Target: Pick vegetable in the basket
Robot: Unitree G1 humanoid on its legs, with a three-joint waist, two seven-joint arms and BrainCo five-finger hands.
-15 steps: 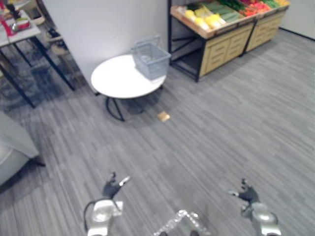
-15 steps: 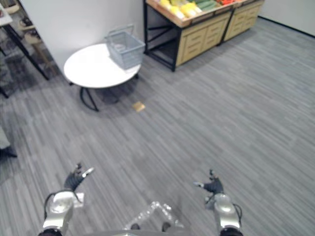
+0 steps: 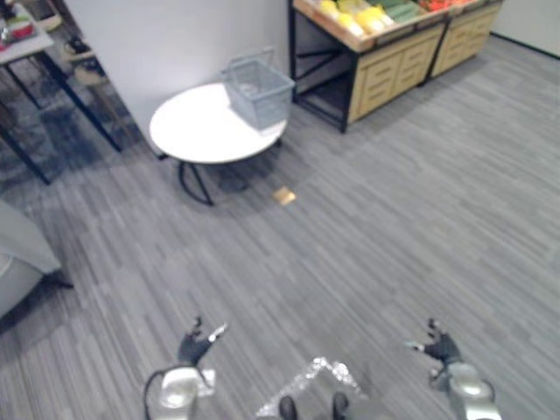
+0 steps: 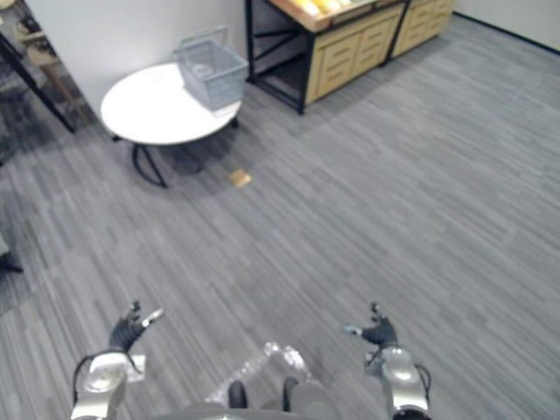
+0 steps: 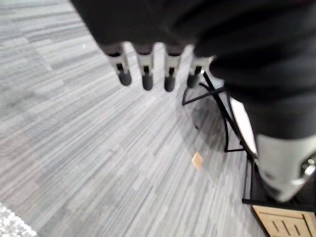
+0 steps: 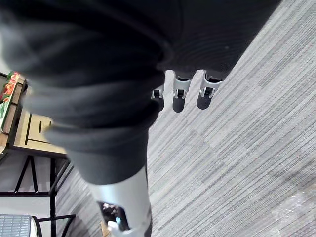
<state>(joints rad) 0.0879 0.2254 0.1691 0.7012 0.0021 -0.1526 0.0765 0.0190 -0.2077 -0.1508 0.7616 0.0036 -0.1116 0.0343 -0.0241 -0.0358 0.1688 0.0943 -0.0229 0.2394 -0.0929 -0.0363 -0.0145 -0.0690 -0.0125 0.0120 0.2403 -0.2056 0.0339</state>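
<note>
A grey wire basket point(image 3: 256, 90) stands on the far right edge of a round white table point(image 3: 192, 136), far ahead of me. Behind it, a wooden produce stand point(image 3: 385, 54) holds yellow vegetables point(image 3: 363, 16) and green ones beside them. My left hand point(image 3: 194, 343) hangs low over the grey floor, open, with its straight fingers point(image 5: 145, 74) holding nothing. Low on the other side, my right hand point(image 3: 437, 346) is open too, its fingers point(image 6: 177, 94) bare. Both hands are a long way from the basket and the stand.
A small tan scrap point(image 3: 283, 196) lies on the floor in front of the round table. A black-legged table point(image 3: 35, 61) stands at the far left, a grey seat point(image 3: 22, 254) at the left edge. A white wall panel point(image 3: 175, 44) rises behind the round table.
The whole picture has shifted: the camera moved, so table, basket and stand sit higher and further left. Both hands hang as before.
</note>
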